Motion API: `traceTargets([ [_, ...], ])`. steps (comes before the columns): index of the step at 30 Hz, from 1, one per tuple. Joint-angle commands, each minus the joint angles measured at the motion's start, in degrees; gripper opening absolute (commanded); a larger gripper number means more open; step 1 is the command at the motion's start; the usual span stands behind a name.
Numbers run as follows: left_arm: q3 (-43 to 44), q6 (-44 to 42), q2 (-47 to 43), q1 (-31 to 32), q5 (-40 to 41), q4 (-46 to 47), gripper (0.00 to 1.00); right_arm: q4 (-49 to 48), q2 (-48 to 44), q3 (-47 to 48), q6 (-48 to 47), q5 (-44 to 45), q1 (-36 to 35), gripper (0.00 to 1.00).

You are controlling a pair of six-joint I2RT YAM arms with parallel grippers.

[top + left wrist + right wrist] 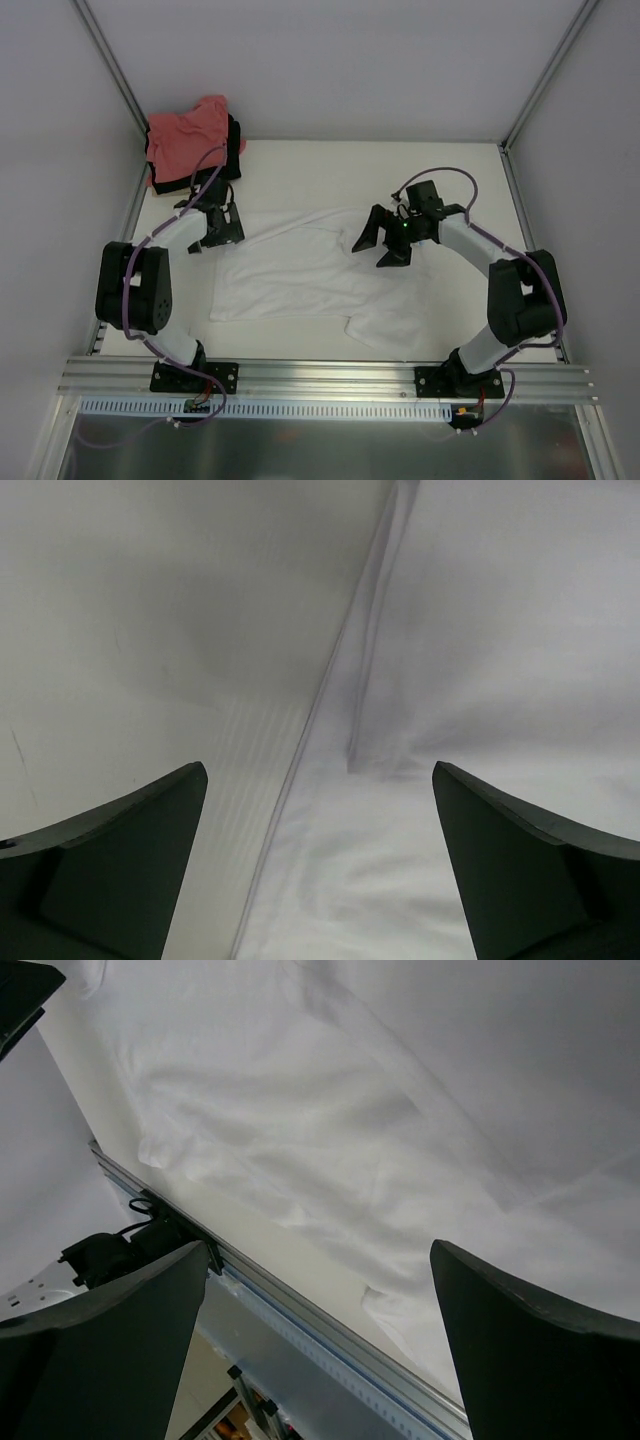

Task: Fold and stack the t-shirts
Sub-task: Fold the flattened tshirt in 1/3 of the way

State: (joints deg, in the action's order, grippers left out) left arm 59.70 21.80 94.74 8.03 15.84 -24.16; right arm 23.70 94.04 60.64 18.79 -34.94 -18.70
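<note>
Robot lab cell: white panel walls [330,60], aluminium mounting rail [320,378].

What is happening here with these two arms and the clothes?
Two robot arms are working on a white t-shirt, spread out and wrinkled on the table. The left gripper is open at its left edge; the right gripper is open over its right part. Neither holds cloth. A salmon-pink shirt and a black shirt lie piled in the far left corner.

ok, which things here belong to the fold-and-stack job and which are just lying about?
Job: white t-shirt, spread out mid-table; salmon-pink t-shirt and black t-shirt, heaped at the far-left corner.
Not job: table, front aluminium rail, enclosure walls.
</note>
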Motion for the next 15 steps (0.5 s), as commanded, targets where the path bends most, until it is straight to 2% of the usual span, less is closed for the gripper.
traceTargets([
  [1,-3.96,2.63,-9.46,-0.21,1.05,2.01,0.99,5.12,-8.07,-2.89,-3.67,6.54,1.03,1.00],
  [5,-8.98,2.63,-21.33,0.40,-12.54,2.54,0.99,8.45,-18.24,-8.77,-4.72,11.20,2.35,0.99],
  [9,-16.88,3.77,-32.40,1.81,-21.69,2.54,0.99,8.55,-26.61,-18.51,-4.11,12.88,2.70,0.99],
  [12,-23.73,5.96,-38.83,1.81,-26.27,2.28,0.99,6.27,-29.61,-24.05,-2.79,12.35,2.62,1.00],
  [15,-28.66,8.78,-41.83,1.90,-28.84,3.77,0.99,2.76,-27.17,-26.71,-2.09,11.30,2.70,1.00],
])
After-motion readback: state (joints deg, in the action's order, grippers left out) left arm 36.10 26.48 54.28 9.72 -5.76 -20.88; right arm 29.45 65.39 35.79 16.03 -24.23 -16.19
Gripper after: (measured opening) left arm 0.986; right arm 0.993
